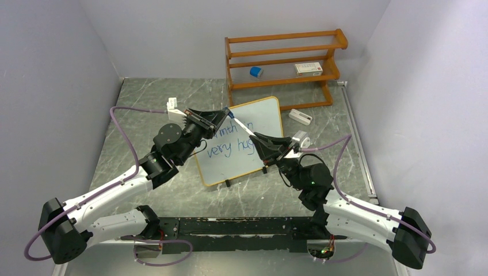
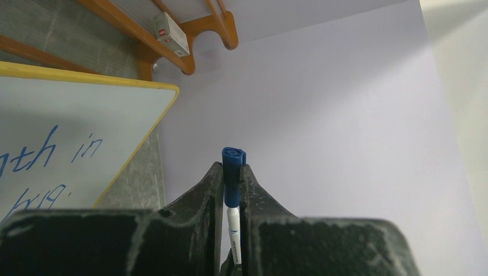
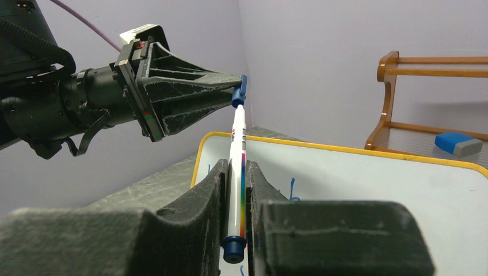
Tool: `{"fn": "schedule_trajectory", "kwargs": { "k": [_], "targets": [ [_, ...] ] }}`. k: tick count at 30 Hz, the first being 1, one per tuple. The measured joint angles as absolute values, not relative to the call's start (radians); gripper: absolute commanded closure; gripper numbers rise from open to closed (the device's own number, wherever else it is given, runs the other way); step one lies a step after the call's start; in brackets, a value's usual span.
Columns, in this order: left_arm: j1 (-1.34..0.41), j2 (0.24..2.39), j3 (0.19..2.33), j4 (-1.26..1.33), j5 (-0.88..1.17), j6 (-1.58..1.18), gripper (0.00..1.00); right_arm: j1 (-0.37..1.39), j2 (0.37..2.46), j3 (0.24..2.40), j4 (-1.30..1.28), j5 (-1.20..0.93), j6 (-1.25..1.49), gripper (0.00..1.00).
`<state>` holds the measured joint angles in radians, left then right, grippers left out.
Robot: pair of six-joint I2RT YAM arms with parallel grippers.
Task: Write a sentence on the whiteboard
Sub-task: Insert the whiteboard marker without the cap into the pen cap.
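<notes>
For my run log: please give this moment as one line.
left gripper: shut on cap | right gripper: shut on marker | whiteboard: sentence written

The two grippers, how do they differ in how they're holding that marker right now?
The left gripper pinches only the blue cap at its fingertips; the right gripper clamps the white barrel deeper between its fingers. The left gripper reaches in from the whiteboard's left side, the right gripper from its right. Both are shut on the same marker, held above the whiteboard.
</notes>
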<state>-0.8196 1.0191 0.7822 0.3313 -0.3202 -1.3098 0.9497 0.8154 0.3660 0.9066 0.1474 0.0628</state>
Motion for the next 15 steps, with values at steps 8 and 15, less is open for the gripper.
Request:
{"fn": "schedule_trajectory", "kwargs": {
  "k": [8, 15],
  "targets": [
    [-0.820, 1.023, 0.782, 0.334, -0.298, -1.315, 0.95, 0.950, 0.817, 0.366, 0.908, 0.148, 0.063, 1.00],
    [-0.820, 1.046, 0.781, 0.349, -0.262, -1.328, 0.95, 0.950, 0.830, 0.366, 0.917, 0.158, 0.063, 1.00]
  ]
}}
